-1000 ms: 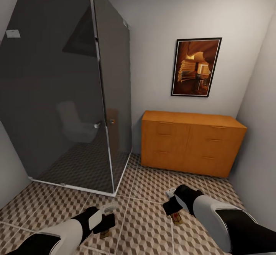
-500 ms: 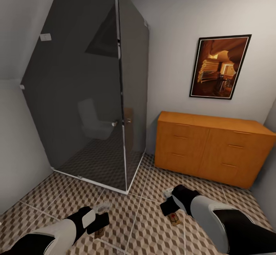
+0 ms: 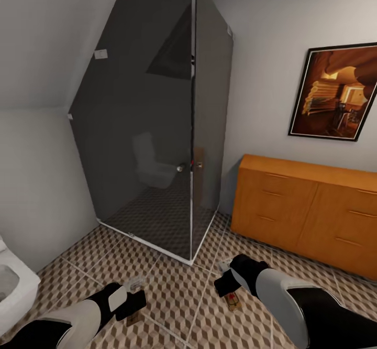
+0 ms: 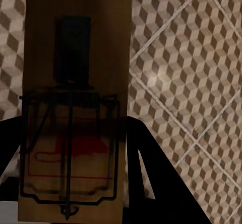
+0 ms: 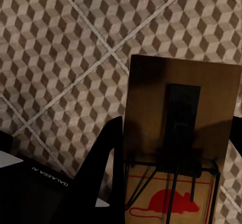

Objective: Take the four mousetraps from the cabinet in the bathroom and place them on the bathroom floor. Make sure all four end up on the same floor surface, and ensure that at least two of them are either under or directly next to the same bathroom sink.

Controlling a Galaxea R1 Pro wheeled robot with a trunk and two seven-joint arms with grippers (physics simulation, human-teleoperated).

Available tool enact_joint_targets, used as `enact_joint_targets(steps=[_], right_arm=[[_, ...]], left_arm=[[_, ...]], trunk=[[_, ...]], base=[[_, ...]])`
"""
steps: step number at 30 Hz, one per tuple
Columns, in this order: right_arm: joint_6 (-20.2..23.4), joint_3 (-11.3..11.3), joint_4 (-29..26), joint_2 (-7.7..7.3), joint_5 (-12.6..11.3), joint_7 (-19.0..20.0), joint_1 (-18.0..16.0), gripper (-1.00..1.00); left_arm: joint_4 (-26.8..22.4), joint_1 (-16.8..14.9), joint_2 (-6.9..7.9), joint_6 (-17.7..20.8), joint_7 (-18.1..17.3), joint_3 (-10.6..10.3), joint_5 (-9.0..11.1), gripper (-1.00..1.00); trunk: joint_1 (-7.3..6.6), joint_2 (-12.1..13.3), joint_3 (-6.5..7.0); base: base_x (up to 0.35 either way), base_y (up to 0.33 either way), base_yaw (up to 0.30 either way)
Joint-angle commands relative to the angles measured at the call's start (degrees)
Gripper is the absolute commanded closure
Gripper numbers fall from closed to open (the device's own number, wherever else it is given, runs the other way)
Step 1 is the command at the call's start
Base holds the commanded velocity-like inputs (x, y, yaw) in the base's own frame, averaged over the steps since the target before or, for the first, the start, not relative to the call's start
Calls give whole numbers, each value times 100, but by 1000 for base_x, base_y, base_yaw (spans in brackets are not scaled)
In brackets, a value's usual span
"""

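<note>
Low in the frame, both hands are carrying mousetraps over the bathroom floor [image 3: 183, 296].
Left hand [image 3: 137, 303] is gripping one mousetrap [image 4: 73, 108], right hand [image 3: 226, 286] another [image 5: 176, 143]; the sink, not in view now, needs approaching next.

2 glossy white-shelled arms with black joints and cuffs; each hand [image 3: 229, 282] black, angular.
</note>
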Motion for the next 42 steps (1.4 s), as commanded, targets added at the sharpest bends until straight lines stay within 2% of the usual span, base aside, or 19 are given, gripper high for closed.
enact_joint_targets(steps=[1,42], right_arm=[[9,-6,5,2,42,30,-6,100],[-9,-6,5,-4,43,-27,-6,100]], left_arm=[[-4,-5,-1,23,12,-49,39,100],[1,-5,9,15,15,-49,39,100]], trunk=[[1,-6,-8],[1,-6,-8]], base=[[0,0,299],[0,0,299]])
